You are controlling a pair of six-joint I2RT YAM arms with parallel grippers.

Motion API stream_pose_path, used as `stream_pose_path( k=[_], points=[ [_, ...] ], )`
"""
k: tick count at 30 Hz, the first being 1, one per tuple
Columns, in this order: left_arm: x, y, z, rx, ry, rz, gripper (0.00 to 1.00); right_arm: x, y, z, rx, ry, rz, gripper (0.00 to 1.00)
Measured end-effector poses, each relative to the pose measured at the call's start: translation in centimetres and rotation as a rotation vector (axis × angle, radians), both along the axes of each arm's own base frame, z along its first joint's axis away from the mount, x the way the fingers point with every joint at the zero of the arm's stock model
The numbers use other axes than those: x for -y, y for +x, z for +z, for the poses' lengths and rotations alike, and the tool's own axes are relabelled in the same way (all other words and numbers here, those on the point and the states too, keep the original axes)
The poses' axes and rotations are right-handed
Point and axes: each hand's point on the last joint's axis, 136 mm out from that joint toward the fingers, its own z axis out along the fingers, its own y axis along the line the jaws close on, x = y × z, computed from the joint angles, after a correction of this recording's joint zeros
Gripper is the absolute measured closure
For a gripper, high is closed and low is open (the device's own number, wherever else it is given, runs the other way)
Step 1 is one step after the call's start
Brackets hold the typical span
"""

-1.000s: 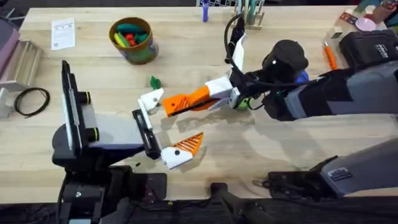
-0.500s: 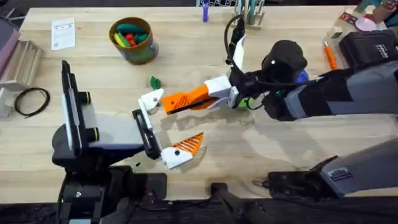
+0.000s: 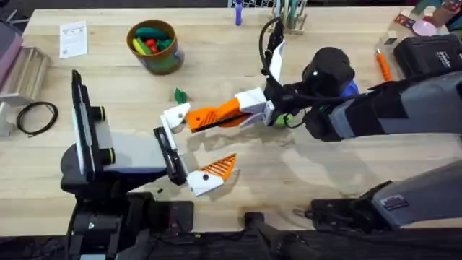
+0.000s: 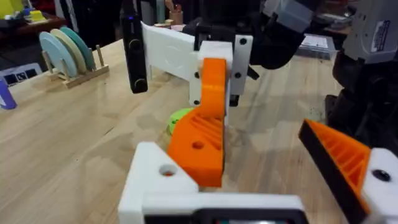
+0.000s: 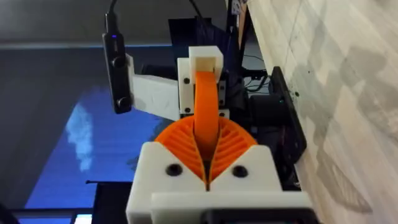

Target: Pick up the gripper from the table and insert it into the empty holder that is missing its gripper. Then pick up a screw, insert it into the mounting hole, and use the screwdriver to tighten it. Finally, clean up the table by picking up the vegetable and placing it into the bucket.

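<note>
step: insert, first of task | we saw left gripper (image 3: 193, 150) released, white angular plastic holder (image 3: 175, 115) bare | right gripper (image 3: 224, 115) clenched on small orange ribbed plastic wedge gripper (image 3: 215, 114), tip touching holder | next we judged: seat wedge fully, then fetch screw | beyond: dark-green toy vegetable (image 3: 180, 94), yellow-rimmed bucket (image 3: 153, 46) on wooden table (image 3: 339, 180)

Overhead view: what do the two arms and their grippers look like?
Both arms are black and grey. Each gripper has white angular plastic finger blocks: the right gripper carries orange ribbed pads, while the left gripper shows one orange pad. A black cable loops over the right arm's wrist, beside a white camera bracket.
</note>
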Motion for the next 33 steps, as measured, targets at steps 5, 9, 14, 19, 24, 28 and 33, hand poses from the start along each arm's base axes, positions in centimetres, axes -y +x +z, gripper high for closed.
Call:
stream_pose_path(
  k=[5,9,14,19,24,28,33],
  points=[
    [0.0,0.0,0.0,-0.001,0.0,0.0,0.015,-0.3,-0.1,-0.3,-0.004,-0.003,0.006,0.993],
    [0.0,0.0,0.0,-0.002,0.0,0.002,0.015,-0.8,0.1,-0.4,0.005,-0.001,0.011,0.993],
    [-0.1,0.3,0.0,0.0,0.002,0.017,0.015,-1.2,0.3,-0.1,0.032,0.009,0.017,0.993],
    [-0.1,0.3,0.0,0.004,0.003,0.016,0.014,-1.6,0.4,0.0,0.039,0.012,0.02,0.993],
    [-0.1,0.2,0.0,0.004,0.003,0.015,0.014,-1.9,0.4,-0.1,0.041,0.012,0.019,0.993],
    [-0.1,0.2,0.0,-0.001,0.001,0.01,0.015,-2.2,0.6,-0.4,0.042,0.011,0.02,0.993],
    [-0.1,0.1,0.0,-0.005,-0.001,0.009,0.014,-2.5,1.0,-0.6,0.05,0.013,0.02,0.993]
  ],
)
